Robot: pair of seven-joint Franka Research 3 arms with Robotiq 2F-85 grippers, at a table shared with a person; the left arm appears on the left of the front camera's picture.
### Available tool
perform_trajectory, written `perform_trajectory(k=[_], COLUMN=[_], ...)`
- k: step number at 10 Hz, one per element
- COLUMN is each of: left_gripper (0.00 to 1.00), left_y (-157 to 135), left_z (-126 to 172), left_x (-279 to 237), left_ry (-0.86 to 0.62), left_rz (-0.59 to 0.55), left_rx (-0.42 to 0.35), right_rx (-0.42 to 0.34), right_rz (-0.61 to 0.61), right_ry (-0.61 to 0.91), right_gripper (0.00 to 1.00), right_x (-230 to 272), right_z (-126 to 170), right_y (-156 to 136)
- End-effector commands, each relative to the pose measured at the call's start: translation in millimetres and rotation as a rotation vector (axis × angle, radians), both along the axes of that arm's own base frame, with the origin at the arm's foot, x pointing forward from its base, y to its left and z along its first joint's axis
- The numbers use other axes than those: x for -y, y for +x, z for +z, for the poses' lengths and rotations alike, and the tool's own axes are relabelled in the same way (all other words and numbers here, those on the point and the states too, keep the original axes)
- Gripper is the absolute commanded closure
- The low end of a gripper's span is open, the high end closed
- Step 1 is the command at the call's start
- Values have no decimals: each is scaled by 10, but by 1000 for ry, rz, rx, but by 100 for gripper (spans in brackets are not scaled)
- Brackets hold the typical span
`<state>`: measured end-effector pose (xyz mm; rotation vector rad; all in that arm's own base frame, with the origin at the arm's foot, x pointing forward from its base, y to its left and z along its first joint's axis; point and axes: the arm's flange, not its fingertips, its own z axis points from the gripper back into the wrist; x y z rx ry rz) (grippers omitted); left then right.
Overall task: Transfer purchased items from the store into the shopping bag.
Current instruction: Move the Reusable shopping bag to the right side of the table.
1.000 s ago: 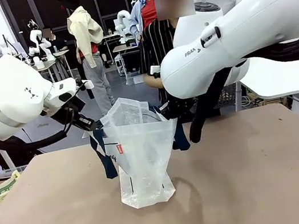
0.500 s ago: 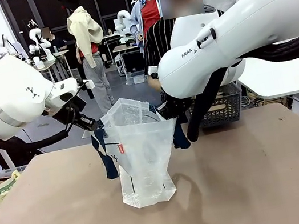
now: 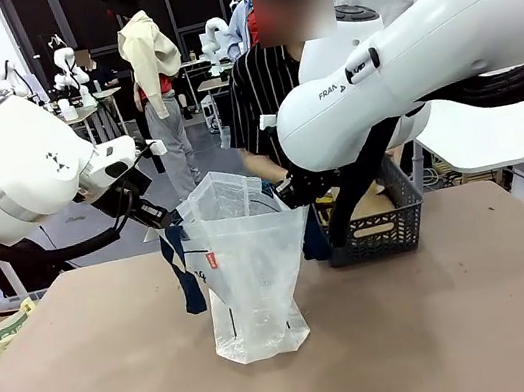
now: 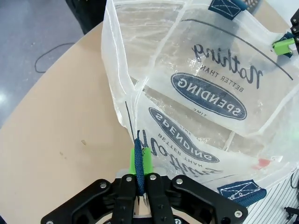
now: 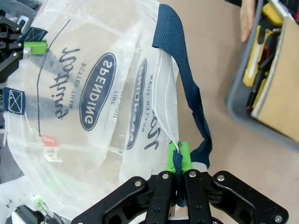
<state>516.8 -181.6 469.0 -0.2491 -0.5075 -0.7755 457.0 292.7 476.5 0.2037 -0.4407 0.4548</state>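
Note:
The shopping bag (image 3: 248,259) stands upright at the table's middle, clear plastic with navy straps and a red tag. My left gripper (image 3: 173,220) pinches its left rim; in the left wrist view that gripper (image 4: 139,161) is shut on the navy strap and rim. My right gripper (image 3: 290,191) holds the opposite rim, shut on the strap (image 5: 177,158), so the bag's mouth is spread open. The store (image 3: 378,221), a dark grey lattice basket, sits on the table just right of the bag. Purchased items (image 5: 261,42), yellow and dark packages, lie inside it beside a tan sheet.
A person in a striped top stands behind the bag, one hand (image 5: 246,18) at the basket's rim. My right arm's white body (image 3: 401,60) crosses above the basket. Bare tabletop (image 3: 447,326) lies in front and to the right.
The person has brought the grey basket in from behind the table and it now rests on the table beside the bag. Both grippers have held their grip on the bag without moving.

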Motion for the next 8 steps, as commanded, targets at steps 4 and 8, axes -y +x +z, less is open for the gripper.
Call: perform_trajectory(k=[4, 8], left_gripper=[100, 100], left_y=[-11, -11], left_z=[8, 8], left_x=[-24, -24], left_ry=[7, 7], left_rz=[4, 4], left_rx=[0, 0], right_rx=[-7, -7], right_rz=[-7, -7], right_ry=[4, 4], right_gripper=[100, 100], right_x=[28, 28], right_z=[-18, -18], right_y=[-46, -46])
